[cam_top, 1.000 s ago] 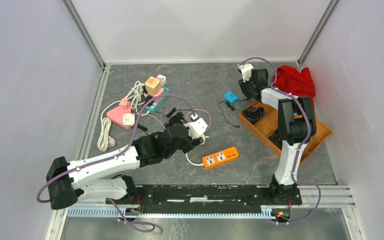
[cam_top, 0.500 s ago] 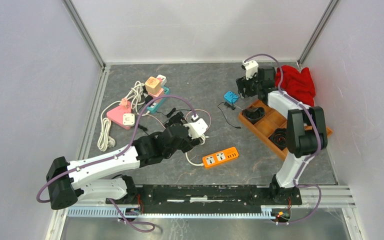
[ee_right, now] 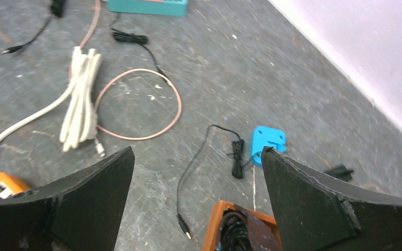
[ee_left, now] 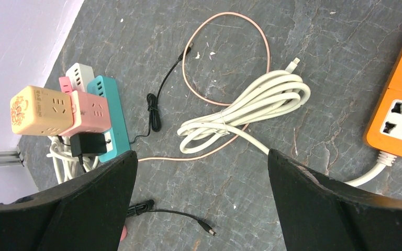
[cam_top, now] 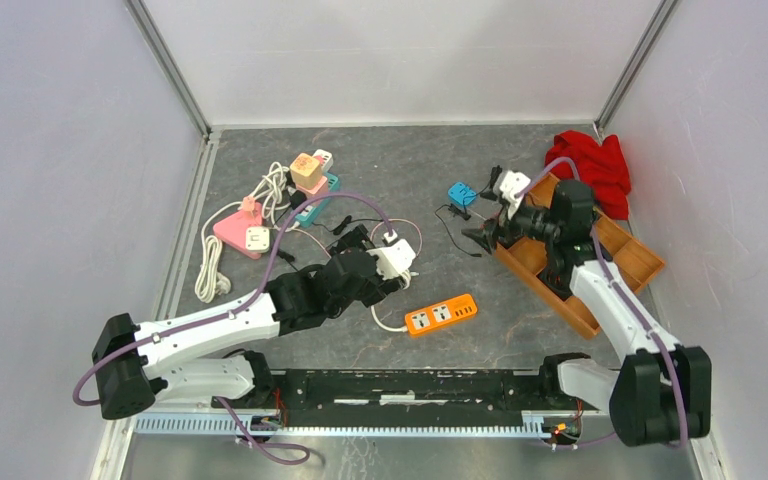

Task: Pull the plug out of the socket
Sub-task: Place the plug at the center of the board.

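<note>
1. Plug candidates cluster at the left of the surface [cam_top: 390,150]; we cannot tell which one is meant. Farthest left, a white plug [cam_top: 257,237] sits in a pink socket block [cam_top: 232,228].
2. Just right of it, the teal strip [ee_left: 112,112] carries a beige cube [ee_left: 39,110], a pink cube [ee_left: 91,112] and a small black plug [ee_left: 86,144] seated at one end.
3. Handling, our judgement: either plug is a small, light, hard-plastic body with smooth sides, held only by pin friction. Take it across its flat sides, close to the socket face and never by the lead, then draw straight along the pins. The strip looks light too and would likely lift with the plug unless pinned down.
4. Left pincer [ee_left: 201,157] hovers over the coiled white cord [ee_left: 251,104], jaws spread wide with nothing between them. The teal strip lies just to its left.
5. Orange strip [cam_top: 441,314] lies near centre, its sockets vacant.
6. Blue adapter [ee_right: 267,142] lies loose, a thin black lead beside it.
7. Right pincer [ee_right: 196,150] hangs by the edge of the wooden tray [cam_top: 650,265], jaws wide apart and empty, well apart from both plugs.
8. Red cloth [cam_top: 590,160] is bunched in the far right corner.
</note>
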Action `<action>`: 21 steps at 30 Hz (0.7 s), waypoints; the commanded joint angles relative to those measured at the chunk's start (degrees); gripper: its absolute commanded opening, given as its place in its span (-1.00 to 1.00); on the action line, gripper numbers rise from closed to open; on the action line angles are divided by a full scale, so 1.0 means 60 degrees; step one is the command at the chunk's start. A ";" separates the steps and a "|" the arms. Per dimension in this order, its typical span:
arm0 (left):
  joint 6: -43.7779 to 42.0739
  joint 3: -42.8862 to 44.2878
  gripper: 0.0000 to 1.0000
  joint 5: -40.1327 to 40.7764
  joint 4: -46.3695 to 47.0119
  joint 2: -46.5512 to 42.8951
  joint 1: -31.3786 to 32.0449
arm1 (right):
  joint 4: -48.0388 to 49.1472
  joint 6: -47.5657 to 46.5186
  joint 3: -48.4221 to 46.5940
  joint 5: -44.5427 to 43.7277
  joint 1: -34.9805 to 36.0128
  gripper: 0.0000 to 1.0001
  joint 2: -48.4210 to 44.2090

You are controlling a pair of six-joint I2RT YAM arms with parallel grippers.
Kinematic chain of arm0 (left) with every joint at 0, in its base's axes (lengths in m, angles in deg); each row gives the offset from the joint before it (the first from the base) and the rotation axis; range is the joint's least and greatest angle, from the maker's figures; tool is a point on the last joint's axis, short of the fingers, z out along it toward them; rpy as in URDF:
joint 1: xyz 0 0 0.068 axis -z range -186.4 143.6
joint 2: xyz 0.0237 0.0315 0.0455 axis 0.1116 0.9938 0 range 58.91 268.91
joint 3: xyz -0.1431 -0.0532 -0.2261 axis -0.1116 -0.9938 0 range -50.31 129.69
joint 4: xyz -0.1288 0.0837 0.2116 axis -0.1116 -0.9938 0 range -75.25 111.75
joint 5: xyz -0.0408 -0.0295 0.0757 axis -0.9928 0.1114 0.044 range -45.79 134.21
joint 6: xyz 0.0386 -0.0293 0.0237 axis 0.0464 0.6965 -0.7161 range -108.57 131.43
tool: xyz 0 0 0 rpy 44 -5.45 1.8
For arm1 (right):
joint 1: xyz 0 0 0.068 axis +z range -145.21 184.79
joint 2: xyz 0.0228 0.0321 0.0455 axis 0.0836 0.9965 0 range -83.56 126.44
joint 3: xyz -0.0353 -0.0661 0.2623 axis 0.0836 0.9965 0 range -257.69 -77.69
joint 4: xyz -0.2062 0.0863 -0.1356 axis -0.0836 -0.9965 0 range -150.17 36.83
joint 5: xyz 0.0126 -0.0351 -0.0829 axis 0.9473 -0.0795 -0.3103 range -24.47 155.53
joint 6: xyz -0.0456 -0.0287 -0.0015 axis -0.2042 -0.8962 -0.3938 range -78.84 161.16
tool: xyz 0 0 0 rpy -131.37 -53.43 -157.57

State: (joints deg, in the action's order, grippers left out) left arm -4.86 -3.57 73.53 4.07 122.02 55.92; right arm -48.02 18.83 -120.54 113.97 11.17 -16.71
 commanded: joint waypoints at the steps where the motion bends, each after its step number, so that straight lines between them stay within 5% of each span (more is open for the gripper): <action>1: -0.0400 -0.0081 0.99 0.0069 0.0189 -0.0234 -0.0024 | 0.0415 -0.1625 0.0892 0.1629 -0.0021 0.96 -0.0943; 8: -0.0530 -0.0275 0.99 0.0510 0.0357 -0.0296 -0.0044 | -0.0821 -0.4284 0.1476 0.3356 -0.0022 0.96 -0.1515; 13: -0.0564 -0.0295 0.99 0.0851 0.0399 -0.0355 -0.0143 | -0.3824 -0.7471 0.1277 0.4476 0.0014 0.96 -0.1235; 21: -0.0585 -0.0334 0.99 0.0987 0.0498 -0.0569 -0.0390 | -0.5878 -0.9663 0.0822 0.2920 0.1256 0.96 -0.0632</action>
State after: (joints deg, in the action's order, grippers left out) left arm -6.50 -5.54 77.73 4.40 120.12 54.41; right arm -76.00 -28.93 -112.98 134.67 15.03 -21.34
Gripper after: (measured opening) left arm 0.994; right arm 0.982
